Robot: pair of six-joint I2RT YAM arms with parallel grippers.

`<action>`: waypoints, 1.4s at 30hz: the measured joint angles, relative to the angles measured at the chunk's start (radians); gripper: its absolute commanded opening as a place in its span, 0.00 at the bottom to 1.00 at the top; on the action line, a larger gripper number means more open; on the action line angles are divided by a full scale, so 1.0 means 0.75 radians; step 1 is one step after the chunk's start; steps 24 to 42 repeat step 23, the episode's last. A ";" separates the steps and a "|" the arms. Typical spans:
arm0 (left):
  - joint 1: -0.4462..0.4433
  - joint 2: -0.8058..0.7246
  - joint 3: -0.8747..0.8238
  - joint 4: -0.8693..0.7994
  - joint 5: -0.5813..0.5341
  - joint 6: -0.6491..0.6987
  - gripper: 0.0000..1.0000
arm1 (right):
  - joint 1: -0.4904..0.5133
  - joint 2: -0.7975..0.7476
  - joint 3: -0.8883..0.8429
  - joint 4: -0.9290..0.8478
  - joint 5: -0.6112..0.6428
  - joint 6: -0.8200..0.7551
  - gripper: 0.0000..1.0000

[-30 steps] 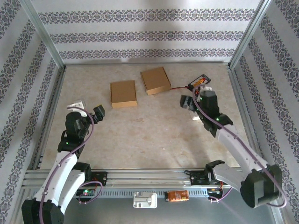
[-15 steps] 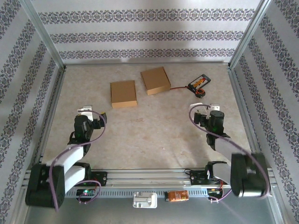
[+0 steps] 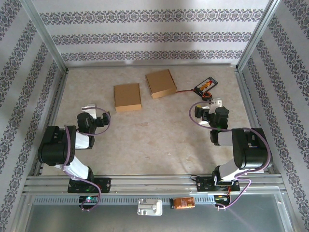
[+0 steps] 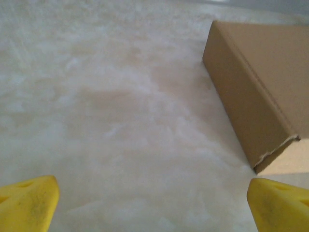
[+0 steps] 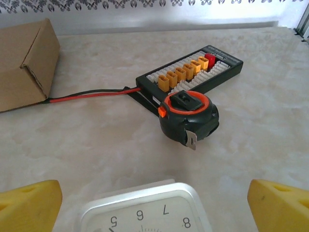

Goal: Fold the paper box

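Top view first. Got two brown boxes toward the back of the table (image 3: pixel 154 140): nearer paper box (image 3: pixel 127 97) and farther paper box (image 3: pixel 161 83), close together, not touching, lying flat with lids down. Looks folded already, so guessing the task is done or as good as. Nothing obvious left to tuck, though can't rule out a loose flap on a side facing away. Left gripper (image 3: pixel 99 115) and right gripper (image 3: pixel 205 110) sitting low, well apart from both boxes, spread wide, holding nothing.

Left wrist view. Just yellow fingertips (image 4: pixel 26 200) poking in at the bottom corners, gaping wide over bare table. One box off to the right, cut off by the frame, probably the nearer one. Closed along the visible edges, slightly ragged at the near corner. No way to see its far side.

Right wrist view. Same deal with the claw: wide open, empty. Parked just behind a silver clock (image 5: pixel 145 210), cropped at the bottom edge. Beyond that, a tape measure (image 5: pixel 188 115) right up against a connector board (image 5: pixel 193 72), plus a red and black cable (image 5: pixel 91 94) running to the farther box at left, only one end in frame. Can't tell whether it goes under the box or stops beside it.
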 measured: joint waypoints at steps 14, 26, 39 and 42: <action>-0.011 0.000 0.018 0.020 -0.007 0.026 1.00 | 0.000 0.000 0.000 0.000 0.009 -0.003 0.98; -0.011 0.000 0.018 0.020 -0.007 0.027 1.00 | 0.012 0.000 0.001 -0.001 0.038 -0.008 0.98; -0.011 0.000 0.018 0.020 -0.007 0.027 1.00 | 0.012 0.000 0.001 -0.001 0.038 -0.008 0.98; -0.011 0.000 0.018 0.020 -0.007 0.027 1.00 | 0.012 0.000 0.001 -0.001 0.038 -0.008 0.98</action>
